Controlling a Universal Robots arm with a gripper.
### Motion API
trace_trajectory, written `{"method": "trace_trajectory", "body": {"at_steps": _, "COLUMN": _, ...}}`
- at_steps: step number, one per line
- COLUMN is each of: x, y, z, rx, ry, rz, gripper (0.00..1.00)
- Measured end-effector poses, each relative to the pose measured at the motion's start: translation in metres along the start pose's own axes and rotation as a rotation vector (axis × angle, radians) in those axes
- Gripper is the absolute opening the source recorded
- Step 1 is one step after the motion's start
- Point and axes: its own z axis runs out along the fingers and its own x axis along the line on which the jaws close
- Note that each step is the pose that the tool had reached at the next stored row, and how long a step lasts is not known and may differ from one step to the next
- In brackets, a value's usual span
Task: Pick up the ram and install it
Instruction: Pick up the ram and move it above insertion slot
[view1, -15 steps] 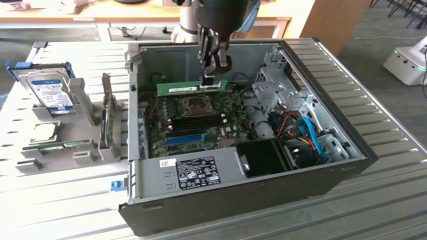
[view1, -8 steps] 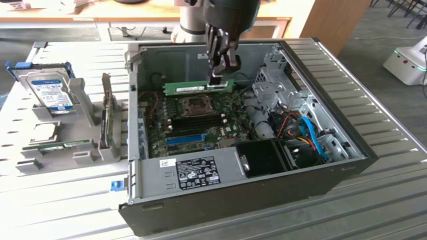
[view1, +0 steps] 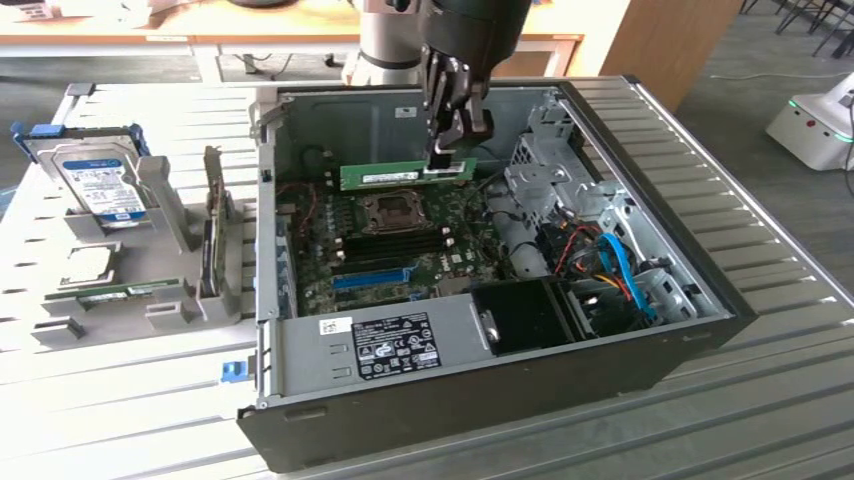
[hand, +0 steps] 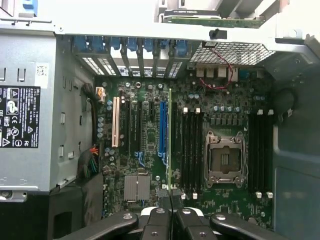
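Note:
The ram (view1: 394, 175) is a narrow green stick with a pale label, held level in the air above the motherboard (view1: 400, 240) inside the open computer case (view1: 641, 330). My gripper (view1: 451, 160) is shut on the stick's end at the exterior view's right. In the wrist view the ram (hand: 170, 135) appears edge-on as a thin green line running out from my gripper (hand: 170, 200). It hangs over the board between the blue slot (hand: 162, 130) and the black memory slots (hand: 190, 150).
A CPU socket (hand: 223, 160) sits between two banks of memory slots. The power supply (view1: 387, 345) and drive cage (view1: 554, 170) crowd the case. Outside, on the exterior view's left, a rack holds a hard drive (view1: 104, 185) and another green stick (view1: 127, 293).

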Motion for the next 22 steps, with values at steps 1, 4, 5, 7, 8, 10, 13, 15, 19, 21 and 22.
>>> {"method": "trace_trajectory", "body": {"at_steps": 1, "x": 0.000, "y": 0.0000, "z": 0.0000, "rx": 0.0000, "ry": 0.0000, "rz": 0.000, "gripper": 0.12}}
{"method": "trace_trajectory", "body": {"at_steps": 4, "x": 0.000, "y": 0.0000, "z": 0.0000, "rx": 0.0000, "ry": -0.0001, "rz": 0.000, "gripper": 0.12}}
{"method": "trace_trajectory", "body": {"at_steps": 5, "x": 0.000, "y": -0.0001, "z": 0.0001, "rx": 0.0000, "ry": 0.0000, "rz": 0.000, "gripper": 0.12}}
{"method": "trace_trajectory", "body": {"at_steps": 7, "x": -0.002, "y": 0.0000, "z": 0.0001, "rx": 0.0000, "ry": 0.0000, "rz": 0.000, "gripper": 0.12}}
{"method": "trace_trajectory", "body": {"at_steps": 8, "x": -0.002, "y": 0.0000, "z": 0.0002, "rx": 0.0001, "ry": 0.0000, "rz": 0.000, "gripper": 0.12}}
{"method": "trace_trajectory", "body": {"at_steps": 10, "x": -0.004, "y": 0.0000, "z": 0.0003, "rx": 0.0000, "ry": 0.0000, "rz": 0.000, "gripper": 0.12}}
{"method": "trace_trajectory", "body": {"at_steps": 13, "x": -0.006, "y": -0.0001, "z": 0.0006, "rx": 0.0000, "ry": 0.0000, "rz": 0.000, "gripper": 0.12}}
{"method": "trace_trajectory", "body": {"at_steps": 15, "x": -0.008, "y": -0.0001, "z": 0.0008, "rx": 0.0000, "ry": 0.0000, "rz": 0.000, "gripper": 0.12}}
{"method": "trace_trajectory", "body": {"at_steps": 19, "x": -0.011, "y": -0.0001, "z": 0.0010, "rx": 0.0000, "ry": 0.0000, "rz": 0.000, "gripper": 0.12}}
{"method": "trace_trajectory", "body": {"at_steps": 21, "x": -0.012, "y": -0.0001, "z": 0.0011, "rx": 0.0000, "ry": 0.0000, "rz": 0.000, "gripper": 0.12}}
{"method": "trace_trajectory", "body": {"at_steps": 22, "x": -0.013, "y": -0.0001, "z": 0.0011, "rx": -0.0001, "ry": 0.0000, "rz": 0.000, "gripper": 0.12}}
